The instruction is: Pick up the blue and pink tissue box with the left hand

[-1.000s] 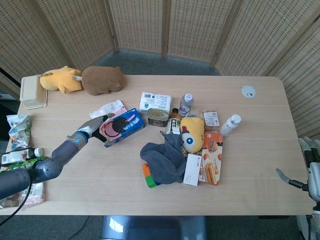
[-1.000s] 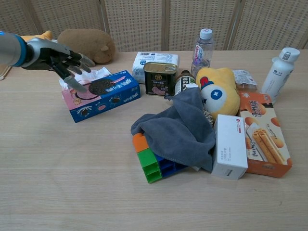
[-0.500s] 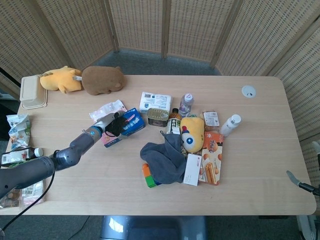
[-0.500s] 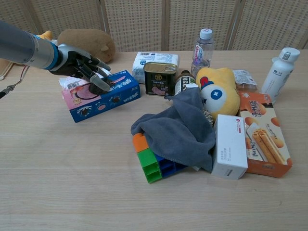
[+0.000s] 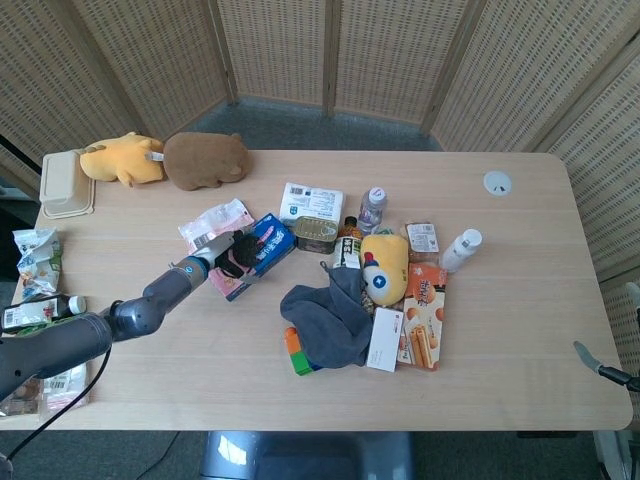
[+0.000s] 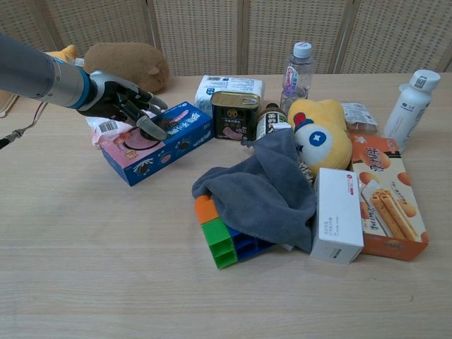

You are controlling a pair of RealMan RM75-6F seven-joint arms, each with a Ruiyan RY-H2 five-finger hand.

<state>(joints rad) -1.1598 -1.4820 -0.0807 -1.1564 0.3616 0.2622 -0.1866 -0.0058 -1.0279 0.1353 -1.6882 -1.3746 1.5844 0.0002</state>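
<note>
The blue and pink tissue box [image 5: 256, 252] [image 6: 164, 140] lies left of the table's middle, skewed, with its right end by the can. My open left hand [image 5: 226, 252] [image 6: 121, 104] is on its left half: the fingers reach over the top and far side, and the thumb presses at the dark oval opening. The box is still on the table. Of my right hand [image 5: 603, 367] little but a grey finger shows at the right edge of the head view, over the table's edge.
A pink packet [image 5: 214, 216] lies just behind the box. To its right stand a meat can [image 6: 235, 115], a white pack [image 6: 226, 88] and a water bottle [image 6: 297, 68]. A grey cloth [image 6: 263, 189] over coloured blocks, a yellow toy [image 6: 320, 136] and snack boxes crowd the middle. Two plush animals lie far left.
My left hand moved from beside the box onto it. The box has turned and shifted a little to the right. My right hand moved almost out of view.
</note>
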